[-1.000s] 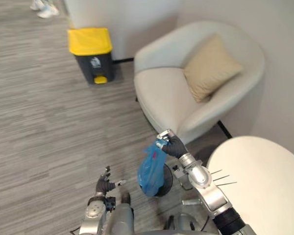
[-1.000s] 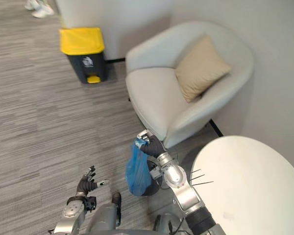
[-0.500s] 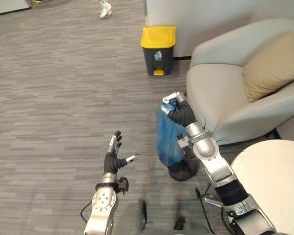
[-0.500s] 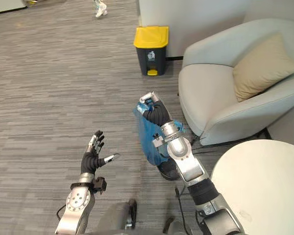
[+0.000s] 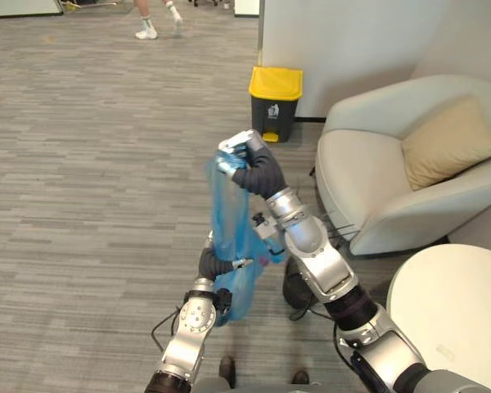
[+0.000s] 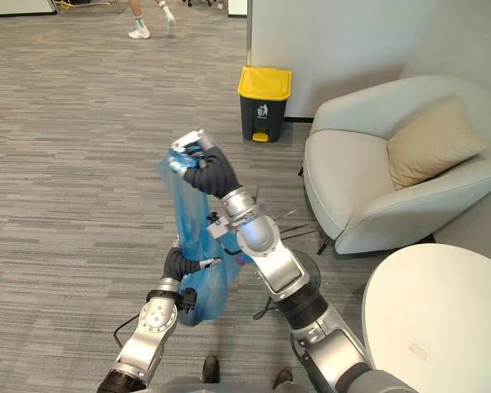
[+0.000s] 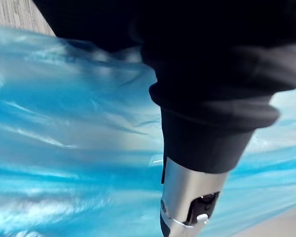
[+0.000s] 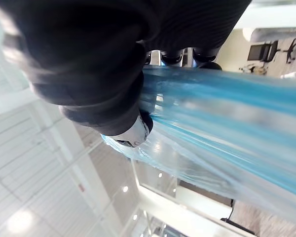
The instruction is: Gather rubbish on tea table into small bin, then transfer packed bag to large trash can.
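Grey striped floor [image 5: 82, 164] fills the left side, w/ a person's legs and white shoes [image 5: 146, 31] at far upper left. Low in front, the robot's left hand [image 5: 210, 264] sits against the lower part of the blue plastic bag [image 5: 227, 217]; whether that hand is spread or clamped can't be told. The bag hangs long and stretched, its gathered top pinched in the raised right hand [image 5: 247, 160], which is curled tight round the film. Beyond, by the white wall, stands the large trash can [image 5: 272, 115], dark grey w/ yellow lid down, well apart from the bag. Further right: pale armchair [image 5: 360, 188] w/ tan cushion [image 5: 450, 143]; round white surface [image 5: 450, 303] at lower right.
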Motion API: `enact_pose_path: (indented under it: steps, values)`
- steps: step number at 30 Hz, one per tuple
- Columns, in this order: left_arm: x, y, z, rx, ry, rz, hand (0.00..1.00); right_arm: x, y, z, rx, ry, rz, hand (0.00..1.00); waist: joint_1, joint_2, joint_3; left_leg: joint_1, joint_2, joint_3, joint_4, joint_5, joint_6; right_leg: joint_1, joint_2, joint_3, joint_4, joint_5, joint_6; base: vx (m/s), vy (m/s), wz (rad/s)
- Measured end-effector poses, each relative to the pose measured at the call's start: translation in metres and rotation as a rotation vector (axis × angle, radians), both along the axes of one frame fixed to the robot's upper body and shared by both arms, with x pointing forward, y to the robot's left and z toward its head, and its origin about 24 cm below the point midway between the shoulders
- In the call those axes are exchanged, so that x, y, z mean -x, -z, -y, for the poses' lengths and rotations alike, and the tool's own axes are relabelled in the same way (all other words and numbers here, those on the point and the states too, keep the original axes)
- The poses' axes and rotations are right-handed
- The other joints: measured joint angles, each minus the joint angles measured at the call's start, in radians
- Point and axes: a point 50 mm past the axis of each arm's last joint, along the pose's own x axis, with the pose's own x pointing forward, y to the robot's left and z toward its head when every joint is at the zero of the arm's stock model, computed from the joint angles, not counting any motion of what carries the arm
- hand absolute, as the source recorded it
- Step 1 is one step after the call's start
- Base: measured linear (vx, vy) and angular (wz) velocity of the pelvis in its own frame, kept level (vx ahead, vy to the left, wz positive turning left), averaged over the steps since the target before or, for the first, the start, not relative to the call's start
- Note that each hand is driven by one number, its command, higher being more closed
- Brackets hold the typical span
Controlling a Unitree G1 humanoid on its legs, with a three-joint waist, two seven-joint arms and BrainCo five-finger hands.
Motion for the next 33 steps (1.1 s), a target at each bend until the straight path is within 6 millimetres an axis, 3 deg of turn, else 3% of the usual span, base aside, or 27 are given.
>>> enact_pose_path:
  steps: [12, 13, 18, 23, 24, 27, 28, 33]
  values:
    - [-0.008, 0.004, 0.003, -0.027, -0.006, -0.019, 1.0, 0.025, 0.003, -0.04, 0.005, -0.276, -0.072, 1.0, 0.0, -0.014, -0.026, 0.022, 0.002, 0.02, -0.008, 0.014, -0.007, 0.015, 0.013, 0.028, -0.021, 0.021, -0.006, -0.03, 0.014, -0.07]
    - [-0.008, 0.004, 0.003, -0.026, -0.007, -0.019, 1.0, 0.027, 0.004, -0.042, 0.014, -0.292, -0.072, 0.0, -0.001, -0.014, -0.027, 0.023, 0.002, 0.025, -0.008, 0.015, -0.007, 0.015, 0.015, 0.033, -0.024, 0.025, -0.006, -0.03, 0.016, -0.16]
    - [-0.008, 0.003, 0.003, -0.002, -0.024, -0.018, 1.0, 0.03, 0.008, -0.044, 0.034, -0.32, -0.072, 0.0, -0.009, -0.014, -0.029, 0.029, 0.005, 0.033, -0.009, 0.016, -0.009, 0.016, 0.02, 0.045, -0.024, 0.022, -0.013, -0.02, 0.006, -0.06]
    - [-0.006, -0.001, -0.005, 0.05, -0.068, -0.009, 1.0, 0.033, 0.045, -0.028, 0.096, -0.269, -0.159, 0.0, -0.029, -0.015, -0.037, 0.033, 0.007, 0.032, -0.009, 0.018, -0.011, 0.02, 0.023, 0.046, -0.025, 0.023, -0.013, 0.0, 0.0, 0.0]
    - [-0.005, -0.001, -0.01, 0.062, -0.095, -0.006, 1.0, 0.031, 0.058, -0.014, 0.133, -0.206, -0.177, 0.0, -0.03, -0.015, -0.037, 0.034, 0.007, 0.032, -0.009, 0.019, -0.011, 0.022, 0.023, 0.046, -0.025, 0.023, -0.013, 0.0, 0.0, 0.0]
    - [0.001, 0.0, -0.022, 0.075, -0.153, -0.01, 1.0, 0.031, 0.07, 0.018, 0.181, -0.065, -0.155, 0.0, -0.03, -0.015, -0.037, 0.039, 0.007, 0.032, -0.009, 0.019, -0.011, 0.028, 0.023, 0.047, -0.028, 0.023, -0.013, 0.0, 0.0, 0.0]
    - [0.007, 0.004, -0.032, 0.073, -0.202, -0.024, 1.0, 0.034, 0.078, 0.043, 0.227, 0.039, -0.127, 0.0, -0.031, -0.014, -0.037, 0.045, 0.007, 0.031, -0.009, 0.018, -0.011, 0.036, 0.024, 0.048, -0.033, 0.023, -0.013, 0.0, 0.0, 0.0]
    - [0.024, 0.016, -0.059, 0.074, -0.324, -0.074, 1.0, 0.042, 0.107, 0.09, 0.387, 0.239, -0.15, 0.0, -0.031, -0.011, -0.036, 0.041, 0.01, 0.027, -0.009, 0.018, -0.011, 0.038, 0.03, 0.053, -0.04, 0.019, -0.008, 0.0, -0.003, 0.02]
